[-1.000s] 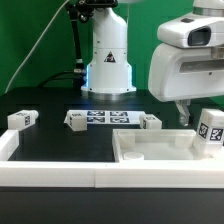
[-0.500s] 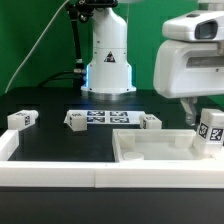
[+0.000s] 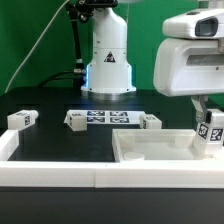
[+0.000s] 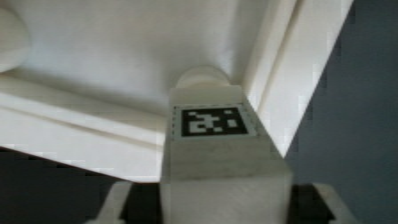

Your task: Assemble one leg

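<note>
- My gripper (image 3: 207, 118) (image 4: 217, 203) hangs at the exterior view's right and points straight down. Its bulky white housing is the largest thing near that camera. The jaws are narrow, clamped on the leg (image 3: 211, 132) (image 4: 217, 150). In the wrist view a finger (image 4: 125, 203) shows on each side of the leg, pressed against its flanks.
- My base (image 3: 108, 55) stands at the far side of the table (image 3: 60, 145), well apart from the gripper.
- The table is black, with a white rail (image 3: 50, 178) running along its near edge.
- The panel (image 3: 140, 152) (image 4: 89, 80) lies flat on the table toward the exterior view's right, its raised rim facing up.
- The marker board (image 3: 108, 117) lies flat in the middle of the table, in front of my base and beyond the panel.
- Three loose blocks, small, white and tagged, sit on the table.
  - One (image 3: 22, 119) is far to the exterior view's left.
  - One (image 3: 76, 119) is at the marker board's left end.
  - One (image 3: 150, 121) is at its right end, just behind the panel's back rim.
- The leg stands upright in my grip over the panel's right-hand part, with two tags facing the exterior camera and another showing in the wrist view.
- From the wrist, the leg's lower end sits close inside the raised rim. I cannot tell whether it touches the panel's floor.
</note>
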Controlling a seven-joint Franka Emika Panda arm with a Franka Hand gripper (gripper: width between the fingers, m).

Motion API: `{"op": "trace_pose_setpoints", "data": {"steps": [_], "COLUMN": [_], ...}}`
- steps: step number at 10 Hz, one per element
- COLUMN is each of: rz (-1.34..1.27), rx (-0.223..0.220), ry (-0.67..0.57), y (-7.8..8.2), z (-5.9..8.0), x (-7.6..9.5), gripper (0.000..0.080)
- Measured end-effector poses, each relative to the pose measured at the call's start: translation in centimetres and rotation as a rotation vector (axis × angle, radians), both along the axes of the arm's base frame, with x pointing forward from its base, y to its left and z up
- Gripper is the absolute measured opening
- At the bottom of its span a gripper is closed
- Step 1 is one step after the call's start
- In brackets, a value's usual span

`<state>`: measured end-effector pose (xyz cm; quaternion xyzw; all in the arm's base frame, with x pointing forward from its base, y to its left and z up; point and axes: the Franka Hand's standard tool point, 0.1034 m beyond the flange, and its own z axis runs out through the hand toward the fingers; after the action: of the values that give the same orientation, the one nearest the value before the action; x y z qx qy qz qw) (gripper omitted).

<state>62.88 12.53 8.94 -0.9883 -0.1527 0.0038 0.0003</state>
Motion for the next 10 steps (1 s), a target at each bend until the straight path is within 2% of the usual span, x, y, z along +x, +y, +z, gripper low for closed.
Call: {"op": "trace_pose_setpoints", "data": {"steps": [4, 10], "rz": [-0.061, -0.724], "rx": [0.003, 0.019], "ry": [0.001, -0.001], "y": [-0.01, -0.56], "z": [-0.03, -0.09], "x": [-0.02, 0.19], "gripper": [0.0291, 0.0292]}}
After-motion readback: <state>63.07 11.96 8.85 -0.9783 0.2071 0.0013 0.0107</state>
